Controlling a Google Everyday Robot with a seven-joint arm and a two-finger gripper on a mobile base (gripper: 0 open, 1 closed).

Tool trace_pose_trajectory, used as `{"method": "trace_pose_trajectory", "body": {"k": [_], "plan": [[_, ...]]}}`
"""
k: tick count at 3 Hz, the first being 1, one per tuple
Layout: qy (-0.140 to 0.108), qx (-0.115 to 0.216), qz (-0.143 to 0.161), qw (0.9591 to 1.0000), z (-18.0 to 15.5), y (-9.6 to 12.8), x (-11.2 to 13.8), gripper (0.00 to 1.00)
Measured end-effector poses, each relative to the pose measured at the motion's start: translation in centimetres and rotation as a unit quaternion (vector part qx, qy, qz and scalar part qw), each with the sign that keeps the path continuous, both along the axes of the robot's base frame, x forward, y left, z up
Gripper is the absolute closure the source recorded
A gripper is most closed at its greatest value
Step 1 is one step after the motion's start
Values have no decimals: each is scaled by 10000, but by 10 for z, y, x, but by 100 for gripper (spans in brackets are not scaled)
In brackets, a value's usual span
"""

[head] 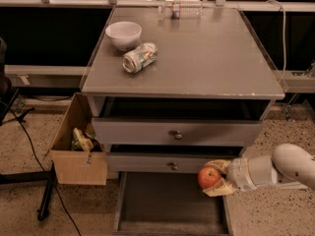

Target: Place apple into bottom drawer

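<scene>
The red-orange apple is held between the pale fingers of my gripper, which is shut on it. The white arm reaches in from the lower right. The apple hangs just above the right side of the bottom drawer, which is pulled out and shows a dark grey tray inside. The apple sits in front of the lower knobbed drawer's face.
Two upper drawers with round knobs sit under the grey cabinet top. On the top are a white bowl, a crushed can and a clear bottle. A cardboard box stands on the floor to the left.
</scene>
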State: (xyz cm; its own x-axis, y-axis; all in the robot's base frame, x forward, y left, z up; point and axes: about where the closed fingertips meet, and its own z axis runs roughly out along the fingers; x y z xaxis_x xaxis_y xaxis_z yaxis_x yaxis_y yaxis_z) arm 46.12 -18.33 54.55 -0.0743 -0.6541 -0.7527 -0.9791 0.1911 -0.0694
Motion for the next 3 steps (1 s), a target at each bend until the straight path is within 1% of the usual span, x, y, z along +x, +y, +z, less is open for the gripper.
{"method": "trace_pose_trajectory", "body": {"k": [1, 2, 3], "plan": [[4, 1, 1, 10000, -1, 0, 0, 100], [-125, -58, 15, 9999, -20, -2, 8, 100], [-294, -139, 29, 9995, -46, -6, 24, 100]]}}
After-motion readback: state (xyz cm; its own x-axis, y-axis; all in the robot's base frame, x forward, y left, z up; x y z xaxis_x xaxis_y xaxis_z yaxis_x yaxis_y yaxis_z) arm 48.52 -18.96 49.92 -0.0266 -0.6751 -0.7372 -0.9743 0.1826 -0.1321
